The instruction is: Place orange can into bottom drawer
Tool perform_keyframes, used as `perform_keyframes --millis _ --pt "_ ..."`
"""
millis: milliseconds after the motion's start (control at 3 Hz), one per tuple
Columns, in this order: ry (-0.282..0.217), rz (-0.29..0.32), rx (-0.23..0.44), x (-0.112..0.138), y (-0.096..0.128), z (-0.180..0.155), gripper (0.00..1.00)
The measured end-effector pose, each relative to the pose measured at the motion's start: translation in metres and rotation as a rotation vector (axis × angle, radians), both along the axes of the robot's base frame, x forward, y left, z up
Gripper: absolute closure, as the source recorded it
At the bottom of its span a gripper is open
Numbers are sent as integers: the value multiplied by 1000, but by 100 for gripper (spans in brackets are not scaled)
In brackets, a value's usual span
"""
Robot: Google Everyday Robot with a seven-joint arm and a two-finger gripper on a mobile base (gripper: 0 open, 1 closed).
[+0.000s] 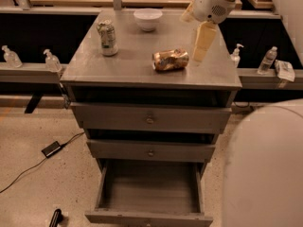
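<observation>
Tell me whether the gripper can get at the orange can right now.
Probably yes: the gripper hangs just right of the orange can on the cabinet top, with nothing between them.
</observation>
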State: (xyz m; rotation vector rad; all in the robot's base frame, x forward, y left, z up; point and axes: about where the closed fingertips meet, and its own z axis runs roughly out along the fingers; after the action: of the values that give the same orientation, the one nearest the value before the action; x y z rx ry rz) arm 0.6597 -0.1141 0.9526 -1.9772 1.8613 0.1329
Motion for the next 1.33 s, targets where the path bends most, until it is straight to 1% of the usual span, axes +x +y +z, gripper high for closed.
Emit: perform_keyframes --millis 333,667,1000,1333 --pt "-51 64 72 37 45 10 0" --pt "-196 47 99 75 65 43 0" --pt "-287 -44 -26 109 47 48 0" --pt "-290 -52 -37 109 43 47 0"
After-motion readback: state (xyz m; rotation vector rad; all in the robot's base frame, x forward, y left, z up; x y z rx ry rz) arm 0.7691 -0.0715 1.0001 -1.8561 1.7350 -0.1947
